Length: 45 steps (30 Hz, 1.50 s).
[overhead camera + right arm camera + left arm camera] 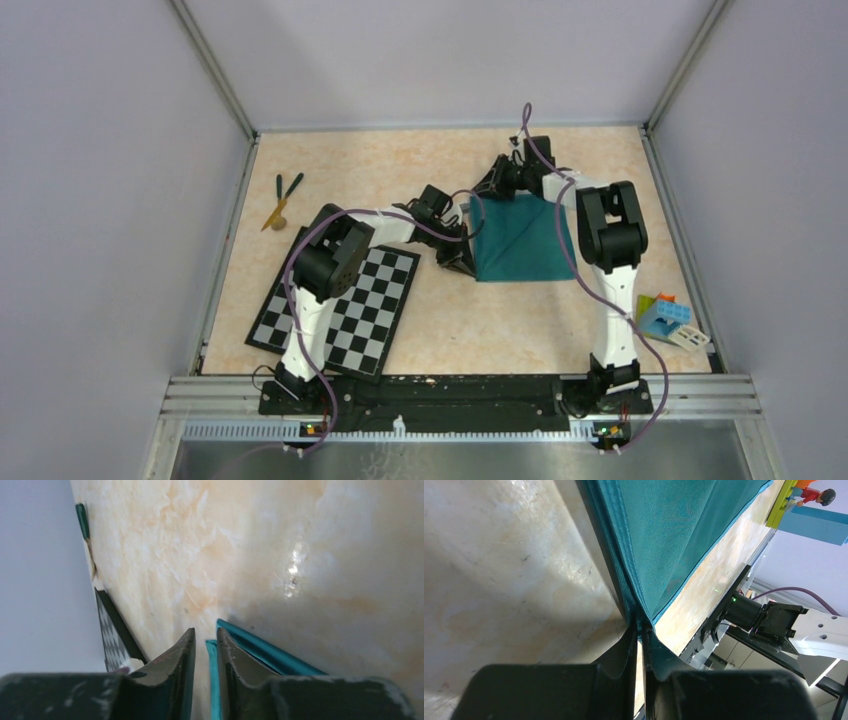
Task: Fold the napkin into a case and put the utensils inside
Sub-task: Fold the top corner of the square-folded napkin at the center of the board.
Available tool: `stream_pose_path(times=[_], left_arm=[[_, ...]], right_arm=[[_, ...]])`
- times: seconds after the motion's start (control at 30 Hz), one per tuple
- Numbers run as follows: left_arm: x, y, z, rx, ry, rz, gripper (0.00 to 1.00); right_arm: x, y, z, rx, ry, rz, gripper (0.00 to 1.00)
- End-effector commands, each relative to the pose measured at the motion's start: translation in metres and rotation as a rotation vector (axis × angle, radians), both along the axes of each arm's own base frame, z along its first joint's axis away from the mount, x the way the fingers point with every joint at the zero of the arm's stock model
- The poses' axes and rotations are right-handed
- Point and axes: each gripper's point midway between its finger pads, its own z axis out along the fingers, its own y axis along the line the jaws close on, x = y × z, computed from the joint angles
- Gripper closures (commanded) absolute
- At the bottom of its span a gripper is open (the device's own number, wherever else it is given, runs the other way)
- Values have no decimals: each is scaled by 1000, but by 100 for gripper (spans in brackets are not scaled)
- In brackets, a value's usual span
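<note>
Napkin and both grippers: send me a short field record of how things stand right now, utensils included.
napkin: teal, flat on the table, diagonal crease showing, not yet a case
left gripper: shut on the napkin's near-left corner
right gripper: at the far-left corner, jaws slightly apart, cloth edge in the gap, not clamped
utensils: two together at the table's far left, outside the napkin
checkerboard: near left, under the left arm
toy blocks: near right edge

Pale lilac walls [100,200] enclose a glossy beige marbled tabletop [470,330].
</note>
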Motion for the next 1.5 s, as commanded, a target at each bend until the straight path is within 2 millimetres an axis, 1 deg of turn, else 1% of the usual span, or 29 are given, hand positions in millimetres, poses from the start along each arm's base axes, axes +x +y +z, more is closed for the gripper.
stream_pose_path(times=[0.0,0.07,0.13,0.17,0.2,0.23,0.3,0.37,0.4,0.47,0.5,0.57,0.6,0.67,0.73,0.77,0.8,0.87,0.97,1.07,1.13,1.2,1.3,1.4,1.47], left_arm=[[-1,1,3,18,-25,-11,85],[-4,5,5,29,-24,0,81],[-9,12,8,43,-20,15,76],[-11,17,14,44,-26,17,71],[-15,25,14,62,-26,26,66],[-13,33,17,76,-41,43,61],[-10,43,27,97,-90,64,55],[-4,51,35,132,-150,82,51],[-1,52,40,137,-175,89,50],[4,47,50,112,-201,93,49],[4,43,56,93,-200,92,51],[4,33,63,72,-215,87,55],[4,25,69,47,-235,79,57],[-3,6,76,-28,-241,32,62],[-10,-9,74,-75,-210,-16,71],[-9,-13,74,-77,-211,-21,73],[-8,-15,71,-66,-211,-12,75],[-1,-11,69,-31,-238,26,73],[5,2,65,21,-281,83,71],[5,12,61,6,-264,118,63],[3,17,54,-1,-231,128,59],[0,21,47,5,-218,137,58],[-1,26,39,12,-220,147,59],[-4,26,31,8,-205,140,64],[-4,26,26,9,-199,142,70]], right_arm=[[16,8,38,6,-103,25,74],[17,5,58,-6,-136,32,68],[13,1,80,-34,-175,50,64],[8,-4,88,-52,-181,53,63],[3,-9,95,-67,-193,51,61],[-1,-17,103,-77,-209,41,59],[-12,-38,110,-79,-228,5,54],[-24,-63,107,-66,-229,-44,50],[-28,-75,104,-52,-229,-63,49],[-39,-93,91,-24,-196,-80,49],[-45,-100,84,-12,-174,-81,49],[-56,-108,72,-10,-144,-79,49],[-60,-108,67,-13,-146,-81,49],[-64,-118,61,-7,-141,-102,50],[-65,-119,59,0,-138,-100,56],[-63,-120,59,2,-141,-101,57],[-62,-117,60,11,-144,-92,57],[-61,-110,59,12,-133,-80,53],[-63,-80,50,-12,-91,-96,46],[-63,-45,48,24,-80,-98,46],[-61,-22,46,48,-81,-96,46],[-54,-13,39,45,-69,-119,46],[-48,1,27,13,-36,-116,49],[-42,9,18,-55,-27,-125,50],[-39,7,12,-103,-25,-157,51]])
